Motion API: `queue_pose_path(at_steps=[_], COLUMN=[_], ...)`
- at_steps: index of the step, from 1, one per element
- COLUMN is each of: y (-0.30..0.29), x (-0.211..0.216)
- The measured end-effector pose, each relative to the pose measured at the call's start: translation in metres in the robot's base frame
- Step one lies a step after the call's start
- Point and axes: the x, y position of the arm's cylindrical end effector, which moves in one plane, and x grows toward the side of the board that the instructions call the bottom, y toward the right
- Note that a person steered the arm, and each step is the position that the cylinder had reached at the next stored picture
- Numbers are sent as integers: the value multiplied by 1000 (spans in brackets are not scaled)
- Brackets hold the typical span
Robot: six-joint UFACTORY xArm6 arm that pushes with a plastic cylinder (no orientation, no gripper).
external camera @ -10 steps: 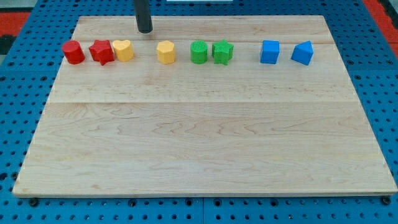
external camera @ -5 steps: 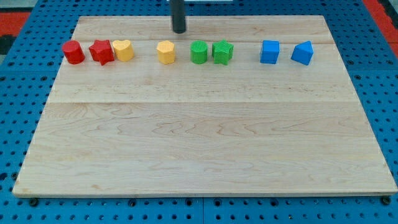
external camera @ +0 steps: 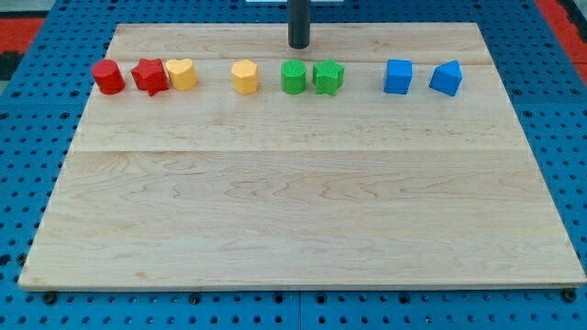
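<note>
My tip (external camera: 299, 45) rests on the board near the view's top, just above the green cylinder (external camera: 293, 77) and apart from it. Right of that cylinder, just apart from it, sits a green star (external camera: 328, 76). Left of the cylinder stands a yellow hexagon (external camera: 245, 77). Farther left come a yellow heart (external camera: 182, 73), a red star (external camera: 149, 75) against it, and a red cylinder (external camera: 108, 77). At the right stand a blue cube (external camera: 398, 76) and a blue wedge-shaped block (external camera: 447, 78). All the blocks form one row.
The wooden board (external camera: 303, 202) lies on a blue pegboard (external camera: 27, 156). A red strip shows at the view's top corners.
My tip has slid to the view's right along the top of the board, from above the gap between the yellow heart and the yellow hexagon to above the green cylinder. No block has moved.
</note>
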Motion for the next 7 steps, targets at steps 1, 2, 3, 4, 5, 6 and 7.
queue_pose_path(at_steps=[1, 2, 3, 4, 5, 6, 7], y=[-3, -10, -10, 12, 39, 39, 54], x=[3, 5, 6, 6, 6, 6, 6])
